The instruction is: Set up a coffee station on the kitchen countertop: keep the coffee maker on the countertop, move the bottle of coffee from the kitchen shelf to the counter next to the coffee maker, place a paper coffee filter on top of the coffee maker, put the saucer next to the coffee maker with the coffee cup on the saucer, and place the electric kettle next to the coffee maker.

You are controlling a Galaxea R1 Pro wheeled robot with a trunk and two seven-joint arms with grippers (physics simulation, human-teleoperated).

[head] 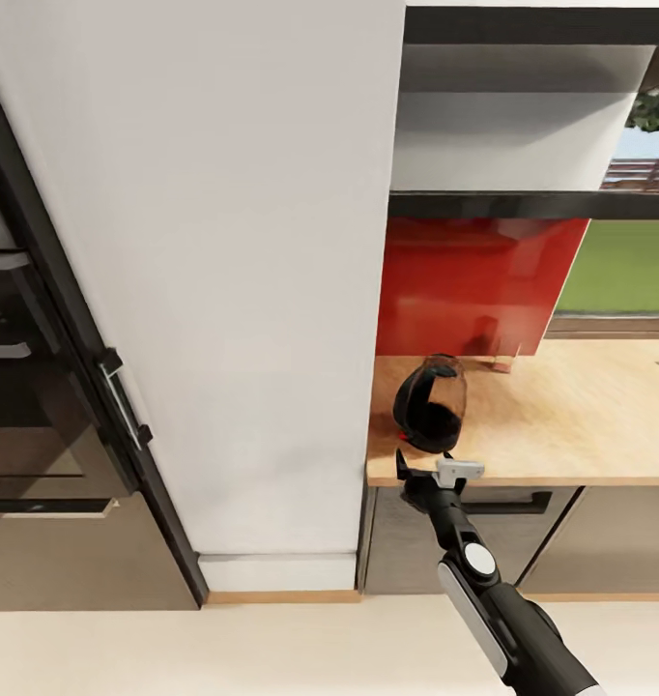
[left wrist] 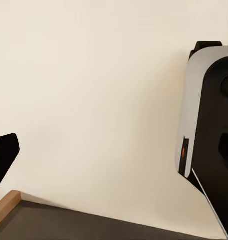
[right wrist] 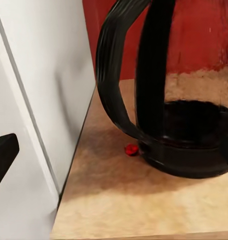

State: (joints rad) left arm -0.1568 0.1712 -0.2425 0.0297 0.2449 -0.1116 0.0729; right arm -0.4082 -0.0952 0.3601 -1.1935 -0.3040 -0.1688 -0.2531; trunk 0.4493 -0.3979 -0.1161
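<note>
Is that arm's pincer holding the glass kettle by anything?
No. The right pincer is open, just short of the kettle handle; nothing is held.

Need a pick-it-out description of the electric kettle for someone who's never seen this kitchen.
Find the tall white panel beside the black oven; the kitchen countertop starts at its right edge. The electric kettle stands at that near-left corner, before the red backsplash. It is rounded clear glass with black base and loop handle.
</note>
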